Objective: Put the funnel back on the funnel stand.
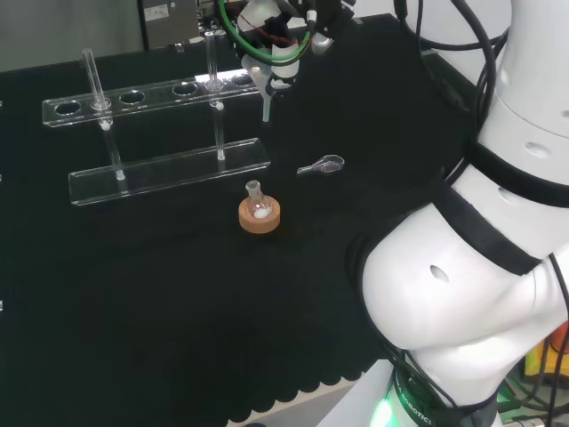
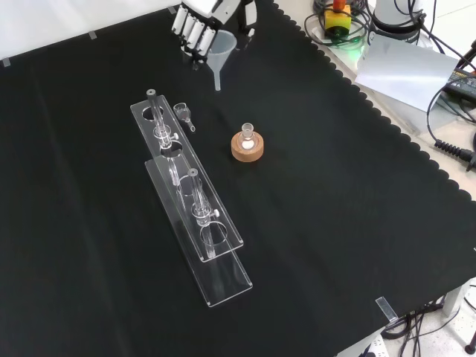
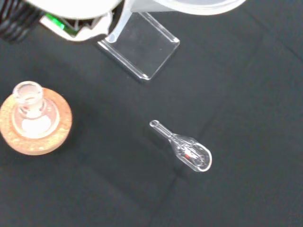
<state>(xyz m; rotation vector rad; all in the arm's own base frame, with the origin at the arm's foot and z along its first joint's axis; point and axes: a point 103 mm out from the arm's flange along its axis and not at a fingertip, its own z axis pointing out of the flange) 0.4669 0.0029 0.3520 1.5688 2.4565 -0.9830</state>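
Observation:
The clear plastic funnel (image 1: 265,89) hangs in the air with its stem pointing down, and the hand (image 1: 274,40) is shut on its cone. In the head view it sits just off the right end of the funnel stand (image 1: 151,93), a clear acrylic rack with a row of holes in its top plate. From the front, the funnel (image 2: 221,50) and hand (image 2: 195,26) are beyond the far end of the stand (image 2: 195,195), above the cloth. The funnel's stem (image 3: 119,26) and a corner of the stand's base (image 3: 142,54) appear in the wrist view.
A small round flask on a cork ring (image 1: 259,213) stands in front of the stand (image 2: 247,146) (image 3: 34,118). A small clear glass scoop (image 1: 322,165) lies on the cloth near the stand's end (image 2: 182,113) (image 3: 187,152). The arm's white links (image 1: 480,249) fill the head view's right.

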